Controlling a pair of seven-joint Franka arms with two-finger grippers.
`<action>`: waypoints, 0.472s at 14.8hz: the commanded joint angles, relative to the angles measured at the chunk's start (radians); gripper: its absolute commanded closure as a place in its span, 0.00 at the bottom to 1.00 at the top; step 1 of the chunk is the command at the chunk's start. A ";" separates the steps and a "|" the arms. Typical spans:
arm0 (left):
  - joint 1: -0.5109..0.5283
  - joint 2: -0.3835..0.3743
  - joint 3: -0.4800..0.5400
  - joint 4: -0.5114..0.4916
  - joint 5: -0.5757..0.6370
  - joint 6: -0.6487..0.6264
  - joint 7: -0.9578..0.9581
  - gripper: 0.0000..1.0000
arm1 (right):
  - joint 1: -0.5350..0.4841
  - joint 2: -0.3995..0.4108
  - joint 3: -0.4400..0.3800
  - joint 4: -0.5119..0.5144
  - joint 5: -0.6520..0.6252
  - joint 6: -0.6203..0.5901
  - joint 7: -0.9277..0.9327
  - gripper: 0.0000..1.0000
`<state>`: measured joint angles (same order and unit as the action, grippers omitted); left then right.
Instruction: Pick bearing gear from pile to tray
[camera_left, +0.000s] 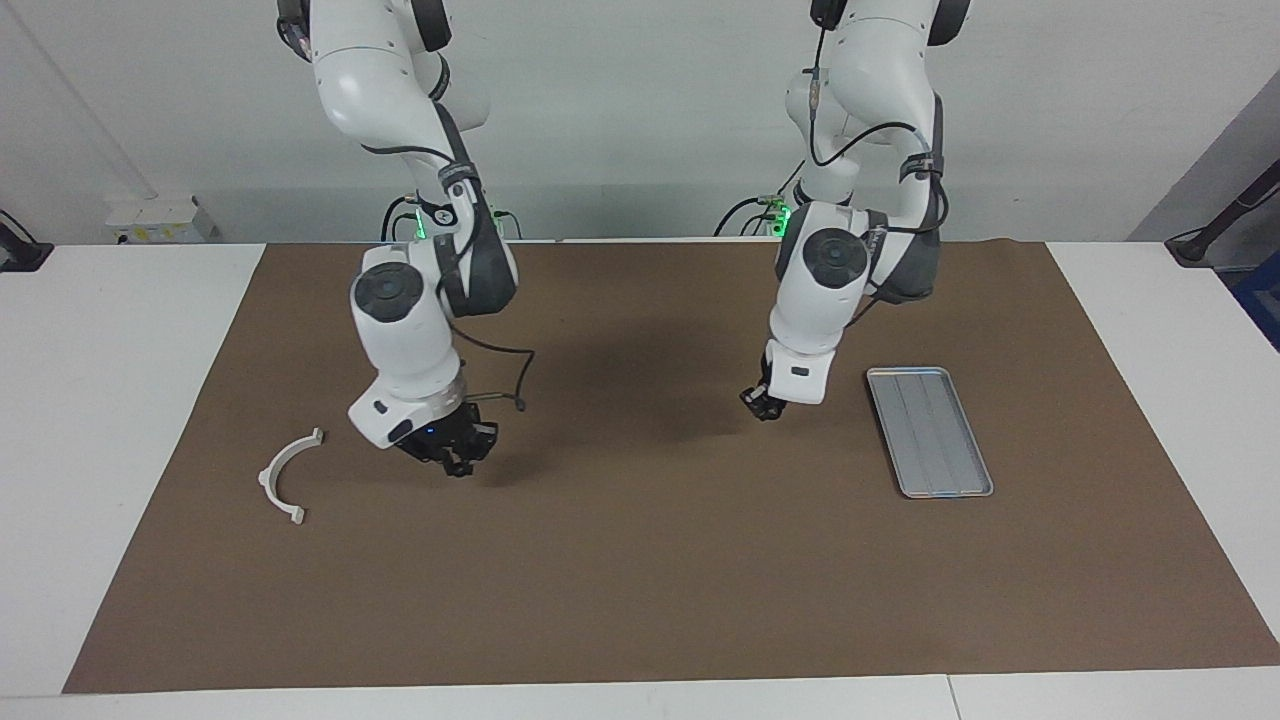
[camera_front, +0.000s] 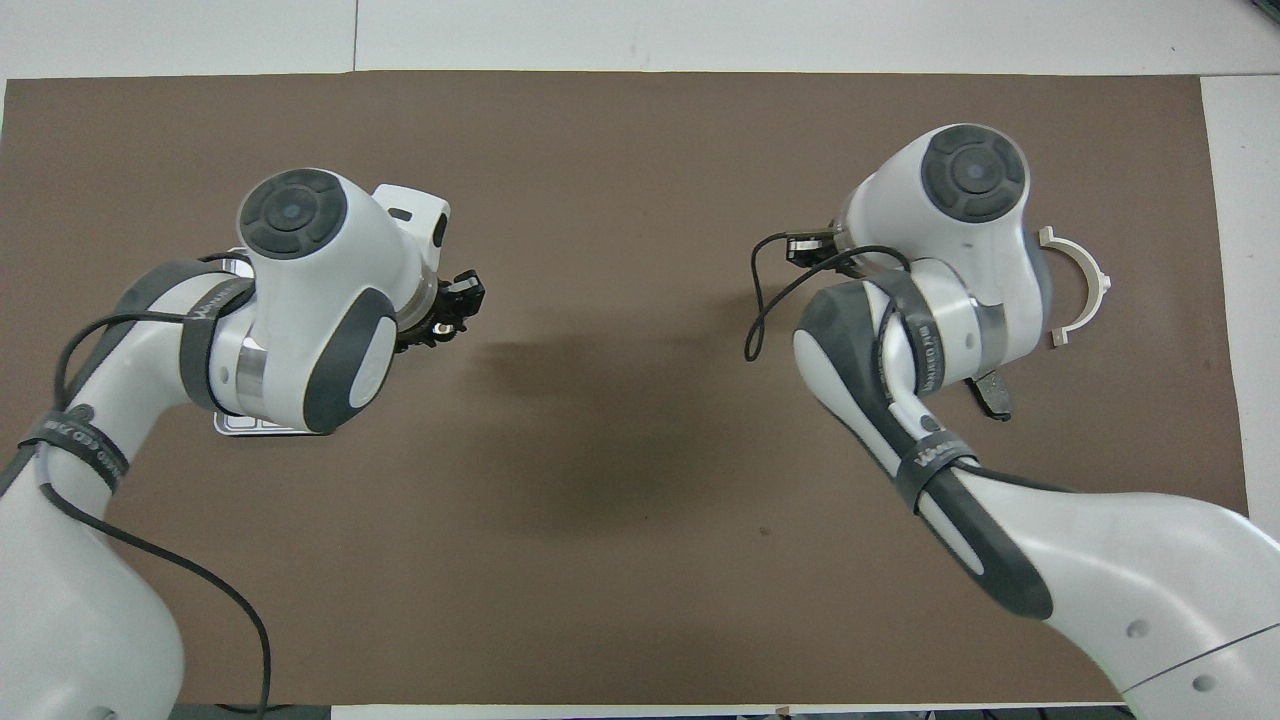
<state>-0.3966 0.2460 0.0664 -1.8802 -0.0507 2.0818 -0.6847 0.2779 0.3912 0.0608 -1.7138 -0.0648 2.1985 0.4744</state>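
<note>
Tray (camera_left: 930, 432) lies at the left arm's end of the mat (camera_left: 640, 580). White half-ring bracket (camera_left: 285, 480) lies at the right arm's end, well apart. A dark plate (camera_front: 992, 394) lies near the bracket, nearer the robots.

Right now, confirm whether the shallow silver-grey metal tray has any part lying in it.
No: in the facing view the shallow silver-grey metal tray shows only its bare ridged floor, with nothing on it.

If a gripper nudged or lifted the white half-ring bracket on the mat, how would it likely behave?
The white half-ring bracket looks thin and plastic-like, so it is probably light for its size. It lies flat on the brown mat, so it would more likely slide or pivot than roll. Its open arc with small end tabs may flex slightly if pinched across.
</note>
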 joint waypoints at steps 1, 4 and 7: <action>0.096 -0.045 -0.013 -0.057 0.011 -0.011 0.193 1.00 | 0.099 -0.026 -0.004 0.000 0.005 -0.034 0.177 1.00; 0.201 -0.053 -0.013 -0.082 0.009 0.003 0.414 1.00 | 0.196 -0.025 -0.004 -0.007 0.005 -0.034 0.309 1.00; 0.272 -0.056 -0.011 -0.106 0.009 0.046 0.577 1.00 | 0.271 0.006 -0.004 -0.007 0.005 -0.013 0.395 1.00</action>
<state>-0.1589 0.2277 0.0667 -1.9334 -0.0506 2.0890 -0.1927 0.5144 0.3799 0.0610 -1.7157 -0.0649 2.1756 0.8187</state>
